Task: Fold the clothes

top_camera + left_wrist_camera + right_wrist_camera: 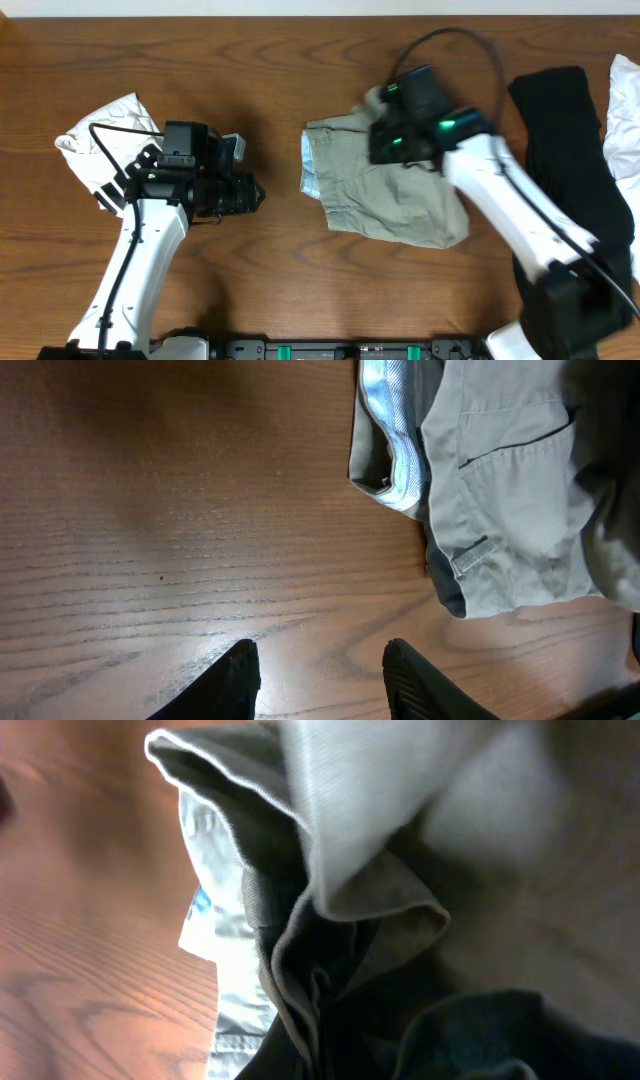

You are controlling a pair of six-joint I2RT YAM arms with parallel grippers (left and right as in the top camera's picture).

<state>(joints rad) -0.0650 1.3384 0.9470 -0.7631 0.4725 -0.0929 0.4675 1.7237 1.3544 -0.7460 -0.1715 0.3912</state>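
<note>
Khaki shorts (390,195) with a pale blue inner waistband lie crumpled at the table's centre. My right gripper (385,120) is holding up their far upper edge, where a bit of fabric is pulled up. In the right wrist view bunched khaki cloth (480,870) fills the frame and hides the fingers, and the cloth appears pinched in the jaws. My left gripper (255,194) hovers over bare wood to the left of the shorts. It is open and empty (320,670), with the shorts' waistband (400,450) ahead of it.
A crumpled white garment (105,135) lies at the far left under the left arm. A black garment (565,140) lies at the right, beside a white cloth (625,110) at the right edge. The base rail (330,350) runs along the front edge.
</note>
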